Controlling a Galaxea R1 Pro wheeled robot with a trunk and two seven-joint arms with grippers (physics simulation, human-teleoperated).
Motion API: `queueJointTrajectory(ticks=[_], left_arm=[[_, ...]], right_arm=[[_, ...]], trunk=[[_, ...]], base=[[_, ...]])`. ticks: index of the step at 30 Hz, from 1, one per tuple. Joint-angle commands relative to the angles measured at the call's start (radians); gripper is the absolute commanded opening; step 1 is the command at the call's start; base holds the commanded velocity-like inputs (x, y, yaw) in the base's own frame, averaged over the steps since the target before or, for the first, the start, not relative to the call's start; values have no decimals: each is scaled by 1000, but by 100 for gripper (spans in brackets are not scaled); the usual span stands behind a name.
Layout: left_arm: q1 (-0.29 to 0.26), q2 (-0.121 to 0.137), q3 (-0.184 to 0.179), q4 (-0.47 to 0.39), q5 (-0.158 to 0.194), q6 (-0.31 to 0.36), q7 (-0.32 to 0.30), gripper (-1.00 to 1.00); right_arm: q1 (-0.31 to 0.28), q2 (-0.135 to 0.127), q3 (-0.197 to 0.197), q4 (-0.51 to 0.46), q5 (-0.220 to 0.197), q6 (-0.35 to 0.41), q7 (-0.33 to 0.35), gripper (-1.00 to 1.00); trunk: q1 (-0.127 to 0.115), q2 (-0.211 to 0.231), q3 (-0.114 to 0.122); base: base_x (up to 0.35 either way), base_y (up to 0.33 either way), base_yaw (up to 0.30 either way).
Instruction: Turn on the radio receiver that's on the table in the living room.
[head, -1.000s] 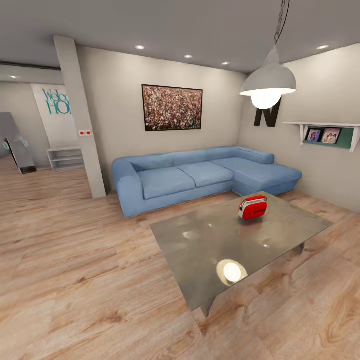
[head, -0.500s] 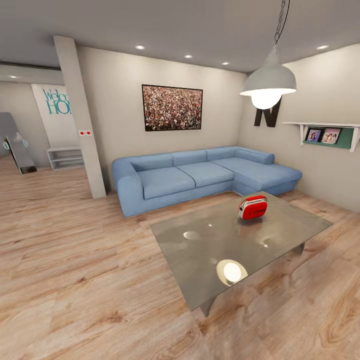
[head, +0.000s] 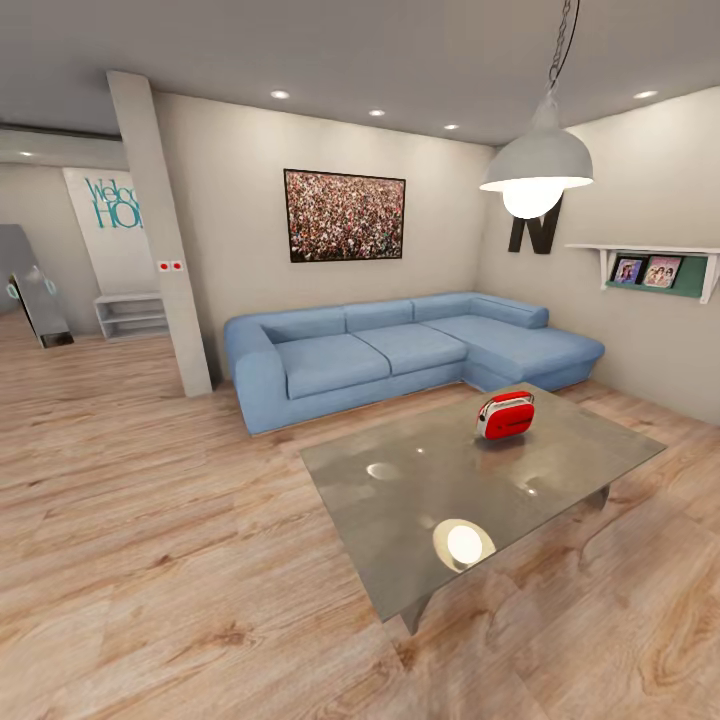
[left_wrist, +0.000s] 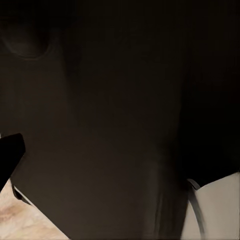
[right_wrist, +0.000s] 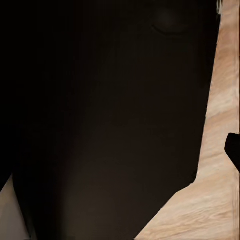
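Radio receiver (head: 505, 414), red with a white rim and a thin handle, stands upright on the glossy grey worktop (head: 420, 500) in the head view, toward the far right part of the top, nearer the sofa-side edge than the near corner. The worktop sits at an angle, one corner pointing toward the camera, and its surface mirrors the pendant lamp (head: 538, 165) that hangs above its right side. Behind it the blue L-shaped sofa (head: 400, 350) runs along the back wall under a framed speckled picture (head: 345, 215), with a strip of bare wood-plank floor (head: 150, 520) between sofa and worktop. A wide stretch of floor lies open to the left and in front. A wall shelf (head: 650, 265) juts from the right wall.

Both wrist views are mostly dark, with slivers of plank floor at the edges; whether either set of jaws is spread or pressed together cannot be told.
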Motion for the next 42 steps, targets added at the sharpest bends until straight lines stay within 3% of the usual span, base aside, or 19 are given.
queueJointTrajectory(ticks=[1, 5, 6, 8, 11, 13, 16, 18, 20, 25, 29, 42], left_arm=[[0, 1, 0, -6, -1, -6, 1, 100], [0, 17, 2, -28, 0, -28, 18, 100], [0, 23, 2, -315, 1, -160, 39, 100], [-1, 33, 3, -396, 3, -110, 63, 100], [-1, 50, 8, -585, 6, 58, 84, 100], [-1, 56, 16, -693, 6, 178, 90, 100], [-1, 59, 25, -765, 6, 266, 94, 100], [-2, 60, 28, -784, 5, 289, 95, 100], [-2, 60, 29, -790, 2, 290, 96, 100], [-2, 60, 31, -795, -1, 265, 97, 100], [-2, 61, 32, -796, -2, 258, 97, 100], [-2, 60, 32, -796, -6, 254, 97, 100]], right_arm=[[-1, -6, -1, -6, 0, -6, 0, 100], [-5, -28, -4, -28, -4, -12, 0, 100], [-6, -70, -5, -431, -5, -11, 0, 100], [-10, -82, -6, -497, -5, -7, 1, 100], [-20, -92, -6, -608, -6, 35, 2, 100], [-42, -95, -6, -655, -7, 123, 5, 100], [-91, -102, -6, -677, -11, 255, 12, 100], [-110, -116, -6, -682, -10, 299, 14, 100], [-116, -127, -6, -681, -11, 294, 14, 100], [-122, -137, -3, -653, -11, 137, 6, 100], [-123, -138, -3, -617, -12, 92, 2, 100], [-123, -138, -5, -607, -14, 82, 7, 100]], trunk=[[0, 0, 0], [0, 0, 0], [0, 0, 0], [0, 0, 0], [0, 0, 0], [0, 0, 0], [0, 0, 0], [0, 0, 0], [0, 0, 0], [0, 0, 0], [0, 0, 0], [0, 0, 0]], base=[[0, 0, 0], [0, 0, 0], [0, 0, 0], [0, 0, 0], [0, 0, 0], [0, 0, 0], [0, 0, 0], [0, 0, 0], [0, 0, 0], [0, 0, -6], [0, 0, -164], [0, 0, -268]])
